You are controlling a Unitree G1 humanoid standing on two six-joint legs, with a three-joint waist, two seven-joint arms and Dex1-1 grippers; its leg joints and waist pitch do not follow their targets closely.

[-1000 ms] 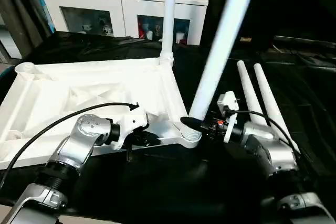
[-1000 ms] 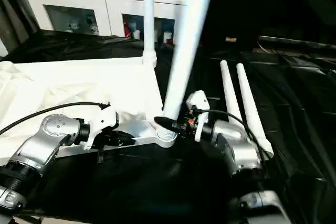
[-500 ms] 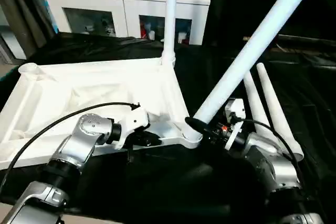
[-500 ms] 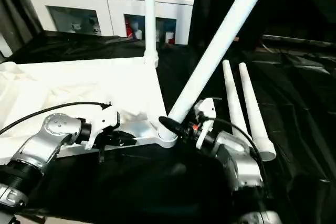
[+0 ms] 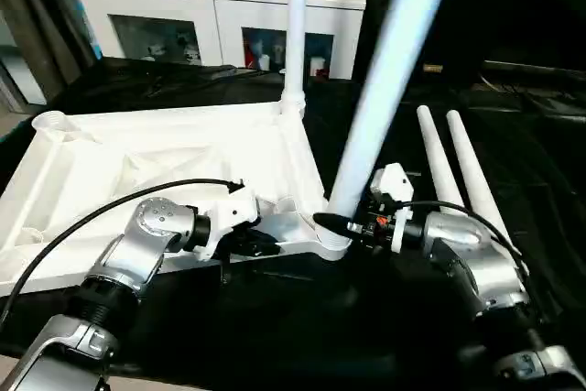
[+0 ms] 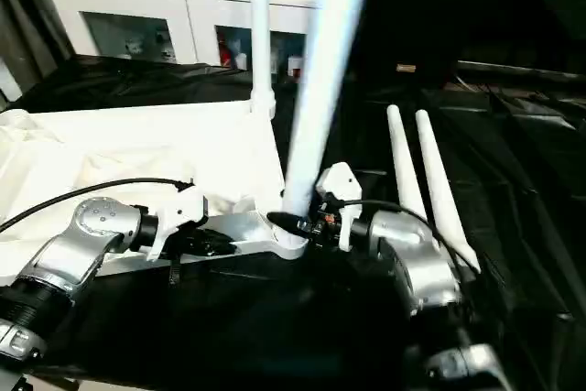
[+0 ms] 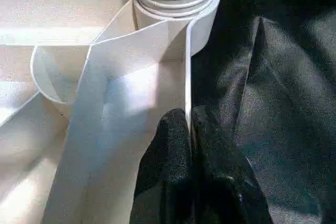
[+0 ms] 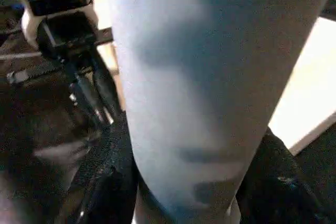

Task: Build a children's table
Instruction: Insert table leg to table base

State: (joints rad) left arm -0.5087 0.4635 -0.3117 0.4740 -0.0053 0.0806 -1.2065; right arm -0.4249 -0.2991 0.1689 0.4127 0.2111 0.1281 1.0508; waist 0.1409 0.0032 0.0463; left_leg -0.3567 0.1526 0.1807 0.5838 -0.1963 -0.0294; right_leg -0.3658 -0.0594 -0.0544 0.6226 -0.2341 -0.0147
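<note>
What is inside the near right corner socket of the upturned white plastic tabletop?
The foot of a long white tapered tube leg, leaning and gripped by the right hand. How deep it sits in the socket is hidden.

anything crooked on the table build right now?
Yes: the leg in the right gripper leans off vertical at the near corner socket, while the far leg stands straight in its own socket. It looks not fully seated.

Left pincer [image 7: 190, 129] pinched closed; right pincer [image 5: 331, 222] clamped, half-spread.

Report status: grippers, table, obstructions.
Left gripper shut on tabletop edge. Right gripper clamps tilted leg at near corner socket. Two spare legs alongside, clear.
</note>
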